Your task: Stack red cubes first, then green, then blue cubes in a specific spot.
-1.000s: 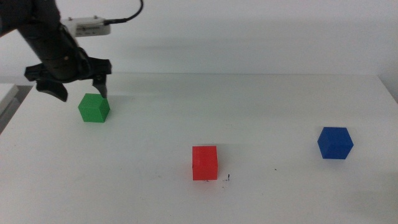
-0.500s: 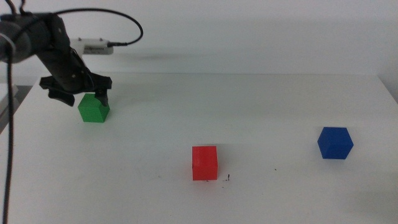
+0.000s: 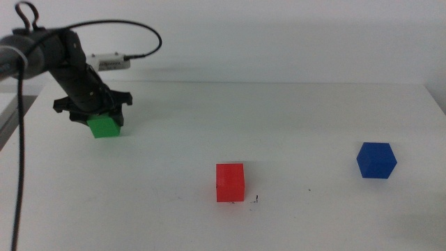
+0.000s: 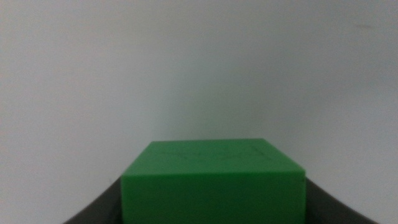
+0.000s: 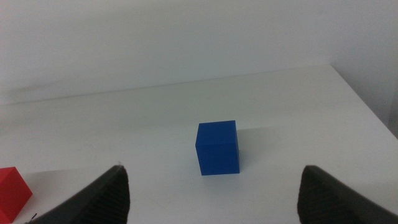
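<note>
Left claw [image 3: 97, 117] is down over the green cube [image 3: 104, 126] at the far left of the desk [image 3: 293, 118], jaws closed on either side of it; in the left wrist view the cube [image 4: 214, 180] fills the gap, with the dark jaws just visible at its flanks, so I read the claw as closed and gripping. Right claw [image 5: 211, 199] waits off the middle view, jaws wide apart, facing the blue cube [image 5: 217, 147]. Red cube [image 3: 230, 182] sits near desk centre beside the small black marks [image 3: 255, 199], with nothing on it. Blue cube [image 3: 376, 160] is well apart at the right. Risks: an off-centre grip could twist or shove the green cube; a shallow grip may drop it in transit; a misaligned release could knock the red cube off its marks.
</note>
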